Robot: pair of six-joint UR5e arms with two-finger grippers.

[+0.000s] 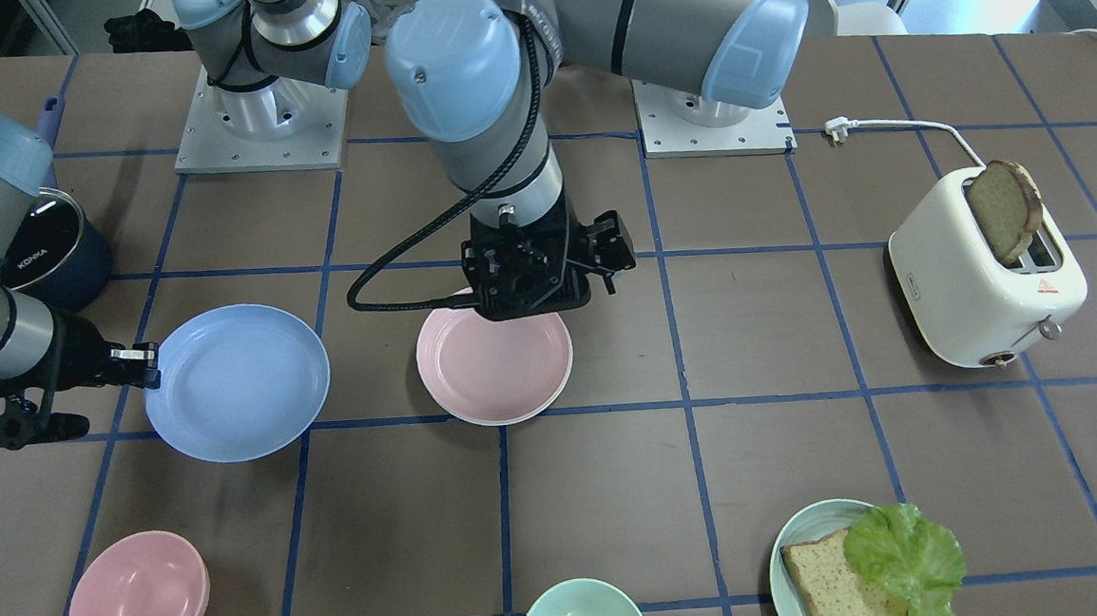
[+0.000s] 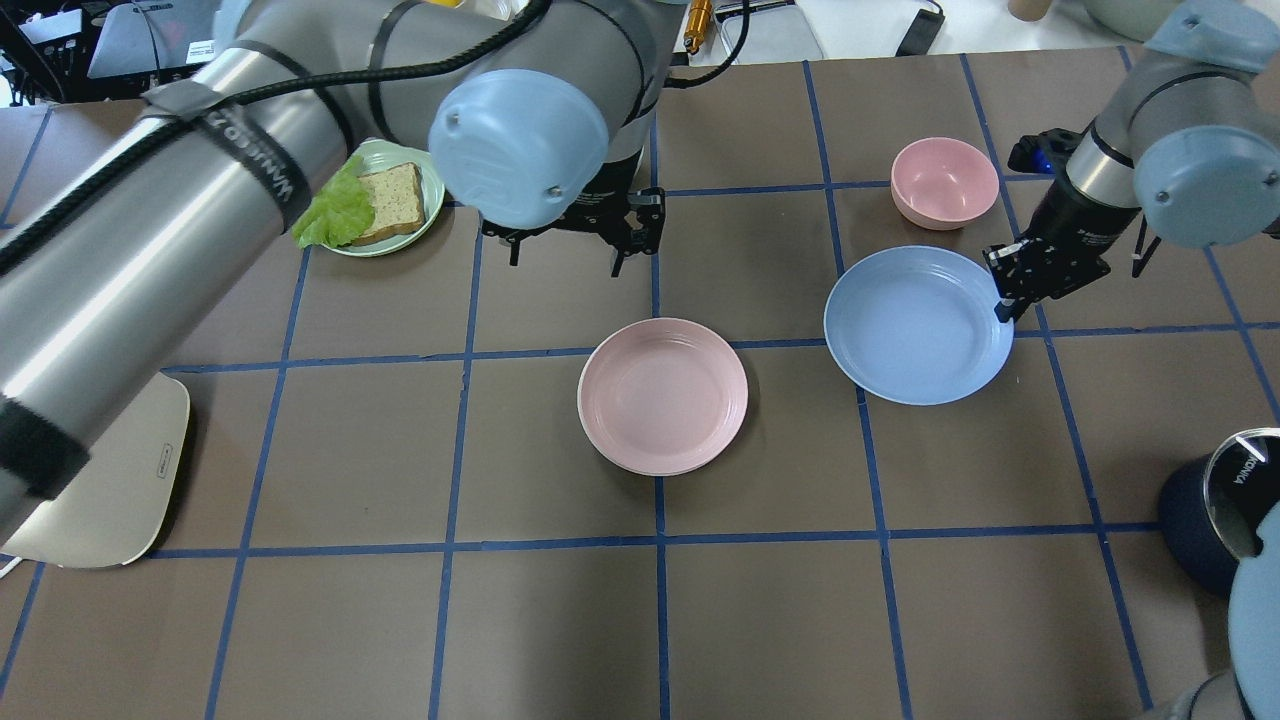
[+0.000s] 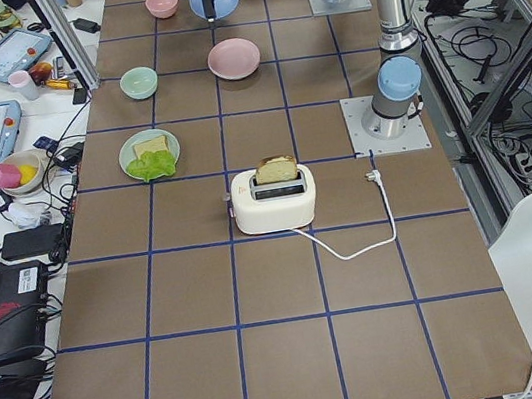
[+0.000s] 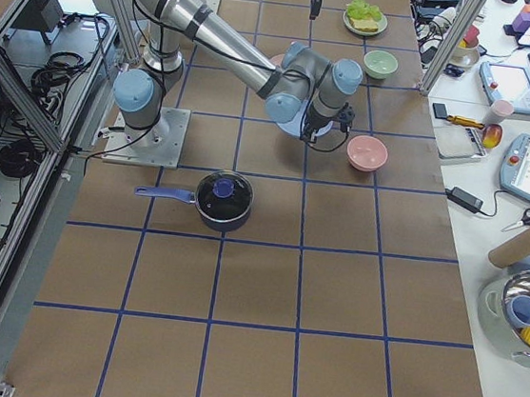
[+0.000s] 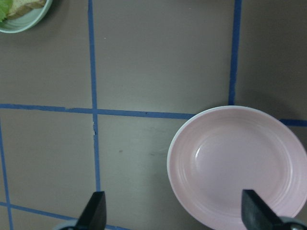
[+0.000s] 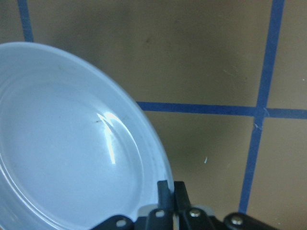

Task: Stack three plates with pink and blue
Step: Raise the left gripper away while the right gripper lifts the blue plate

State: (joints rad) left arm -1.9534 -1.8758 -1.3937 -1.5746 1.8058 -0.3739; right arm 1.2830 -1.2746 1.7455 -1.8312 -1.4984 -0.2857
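The pale pink plate point(image 2: 662, 395) lies mid-table, also in the front view point(image 1: 495, 364) and the left wrist view point(image 5: 237, 167). A paler second rim shows just under its edge; the cream-white plate does not show on its own. My left gripper point(image 1: 533, 285) hovers open and empty near the pink plate's far edge, its fingertips point(image 5: 93, 213) wide apart. The light blue plate point(image 2: 918, 325) is to the robot's right, also in the front view point(image 1: 237, 382). My right gripper point(image 2: 1003, 305) is shut on its rim, the fingers point(image 6: 170, 191) pinching the edge.
A pink bowl point(image 2: 944, 182) sits just beyond the blue plate. A teal plate with bread and lettuce point(image 2: 385, 200) is at far left. A green bowl point(image 1: 582, 615), a white toaster point(image 1: 984, 267) and a dark pot point(image 1: 50, 248) stand around the edges.
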